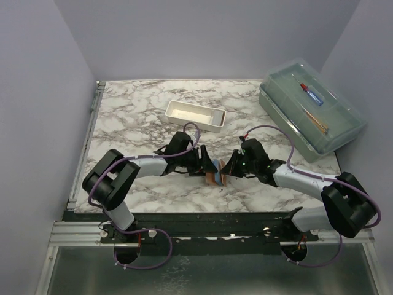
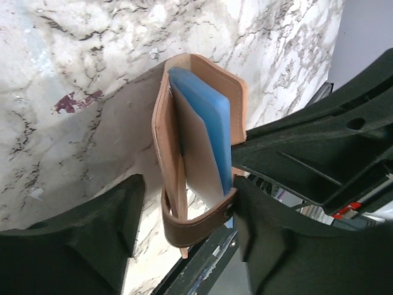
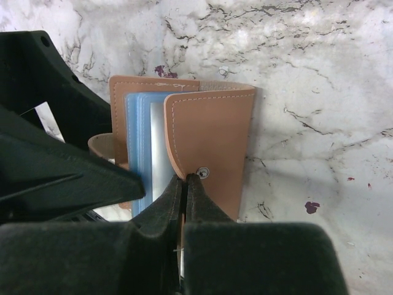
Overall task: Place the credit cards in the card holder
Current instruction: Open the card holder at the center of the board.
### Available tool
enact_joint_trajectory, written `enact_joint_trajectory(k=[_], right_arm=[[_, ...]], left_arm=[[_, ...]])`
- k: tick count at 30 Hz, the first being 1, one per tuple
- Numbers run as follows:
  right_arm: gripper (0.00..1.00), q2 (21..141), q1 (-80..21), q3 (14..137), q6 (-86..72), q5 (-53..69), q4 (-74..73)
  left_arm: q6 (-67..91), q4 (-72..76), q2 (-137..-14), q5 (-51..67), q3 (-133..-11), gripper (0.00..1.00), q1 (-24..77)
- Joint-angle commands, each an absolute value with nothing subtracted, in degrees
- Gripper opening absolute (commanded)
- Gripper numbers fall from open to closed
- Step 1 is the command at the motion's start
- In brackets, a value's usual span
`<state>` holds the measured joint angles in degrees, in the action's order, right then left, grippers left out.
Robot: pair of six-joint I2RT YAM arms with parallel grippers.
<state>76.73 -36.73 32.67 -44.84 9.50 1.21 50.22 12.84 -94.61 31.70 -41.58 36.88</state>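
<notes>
Near the front of the tabletop (image 1: 135,117), card holder (image 3: 212,141) stands on edge, half open between the arms. Right gripper (image 3: 184,184) pinched tight on the tan flap edge by the snap, probably to keep the fold spread. Left gripper (image 2: 187,209) wide, straddling the holder: one finger clear of it, the other at the strap. Blue card sleeves (image 2: 202,110) sit inside, within the cover's outline. Tight room between grippers; white tray (image 1: 195,115) and clear box (image 1: 312,110) well apart.

White tray (image 1: 194,115) mid-table; clear lidded box (image 1: 312,110) far right corner.
</notes>
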Motion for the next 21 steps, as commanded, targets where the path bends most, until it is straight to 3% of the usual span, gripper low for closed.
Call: enact_joint_trajectory(k=[1, 7, 11, 16, 21], right_arm=[[0.00, 76.6, -36.9, 30.8, -43.6, 9.7, -1.6], [0.06, 76.4, -37.0, 30.3, -43.9, 6.9, -3.9], [0.28, 78.3, -37.0, 33.3, -44.8, 1.5, -11.7], [0.48, 74.2, -37.0, 40.0, -41.9, -5.5, -23.1], [0.67, 72.7, -38.2, 42.6, -37.9, -0.5, -20.5]], left_arm=[[50.5, 13.9, -96.4, 31.9, -42.9, 0.55, 37.2], [49.7, 13.4, -94.2, 30.4, -42.3, 0.27, 37.2], [49.6, 13.1, -93.4, 30.3, -42.5, 0.10, 37.1], [49.9, 12.0, -92.6, 30.2, -43.0, 0.00, 37.2], [50.7, 10.0, -92.3, 29.7, -44.0, 0.00, 37.2]])
